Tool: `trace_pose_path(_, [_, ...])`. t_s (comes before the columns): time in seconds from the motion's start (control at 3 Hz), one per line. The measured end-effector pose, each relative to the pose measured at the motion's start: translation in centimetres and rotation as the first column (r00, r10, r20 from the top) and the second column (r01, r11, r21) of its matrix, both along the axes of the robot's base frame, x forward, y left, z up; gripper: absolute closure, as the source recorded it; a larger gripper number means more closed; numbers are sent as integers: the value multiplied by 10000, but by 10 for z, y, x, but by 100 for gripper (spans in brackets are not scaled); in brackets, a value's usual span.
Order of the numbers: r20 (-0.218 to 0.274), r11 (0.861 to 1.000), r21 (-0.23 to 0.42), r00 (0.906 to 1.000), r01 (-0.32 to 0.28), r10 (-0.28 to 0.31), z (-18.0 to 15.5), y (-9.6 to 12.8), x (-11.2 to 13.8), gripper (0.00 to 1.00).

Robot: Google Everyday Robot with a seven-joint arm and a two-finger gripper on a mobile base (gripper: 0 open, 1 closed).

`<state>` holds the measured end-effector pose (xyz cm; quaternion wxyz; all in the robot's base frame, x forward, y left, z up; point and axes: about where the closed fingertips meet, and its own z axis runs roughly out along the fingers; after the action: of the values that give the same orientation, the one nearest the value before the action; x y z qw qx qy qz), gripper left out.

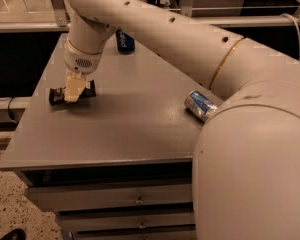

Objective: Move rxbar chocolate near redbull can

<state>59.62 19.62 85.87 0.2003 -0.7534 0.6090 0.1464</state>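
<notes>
The rxbar chocolate (88, 88) is a flat dark bar at the left side of the grey table (125, 129). My gripper (73, 92) reaches down from the arm (155, 24) and is shut across the middle of the bar, with its pale fingers (74, 88) covering the bar's centre. The bar appears held just above the tabletop, with a shadow below it. The redbull can (199, 105), silver and light blue, lies on its side at the right of the table, well apart from the bar and partly behind my arm's large near link.
A dark-blue can (125, 42) stands upright at the back of the table behind the arm. The table's front edge runs above drawers (115, 199). My arm's bulky near link (255, 169) fills the right foreground. A rail (25, 26) runs behind the table.
</notes>
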Motion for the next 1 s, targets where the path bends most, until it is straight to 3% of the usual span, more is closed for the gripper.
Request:
trace_pose_path(0.33, [716, 9957, 160, 9931, 917, -926, 35, -45, 41, 100])
trace_pose_path(0.67, [686, 9795, 722, 9788, 1881, -1930, 47, -85, 69, 100])
trace_pose_path(1.0, [302, 9232, 1338, 9297, 3602, -3671, 45, -146, 88, 100])
